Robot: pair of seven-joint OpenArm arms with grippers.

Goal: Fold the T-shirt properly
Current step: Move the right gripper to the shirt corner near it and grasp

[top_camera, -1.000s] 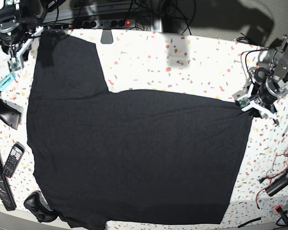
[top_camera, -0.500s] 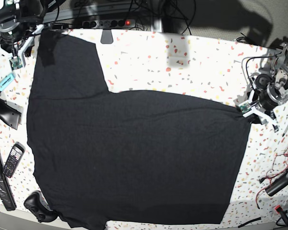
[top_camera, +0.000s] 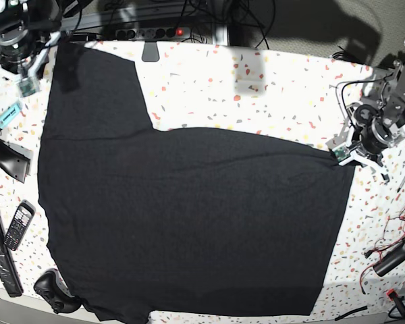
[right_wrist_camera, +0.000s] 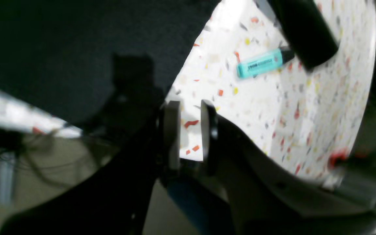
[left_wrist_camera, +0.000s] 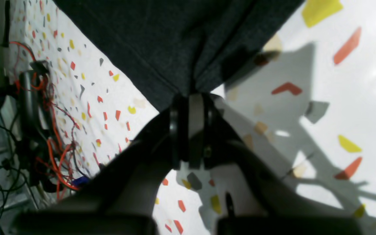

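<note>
L hand (left_wrist_camera: 191, 127) was closed on a gathered corner of the T-shirt (top_camera: 189, 216), bulk of cloth running off toward the R arm's side; R hand (right_wrist_camera: 189, 107), parted, nothing gripped, was just beside the far sleeve, nearer for that end

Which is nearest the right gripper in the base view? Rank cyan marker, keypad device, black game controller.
1. Cyan marker, just below the right gripper
2. Keypad device, left edge
3. Black game controller, bottom left

Black arms (top_camera: 381, 121) with pale metallic parts.
</note>
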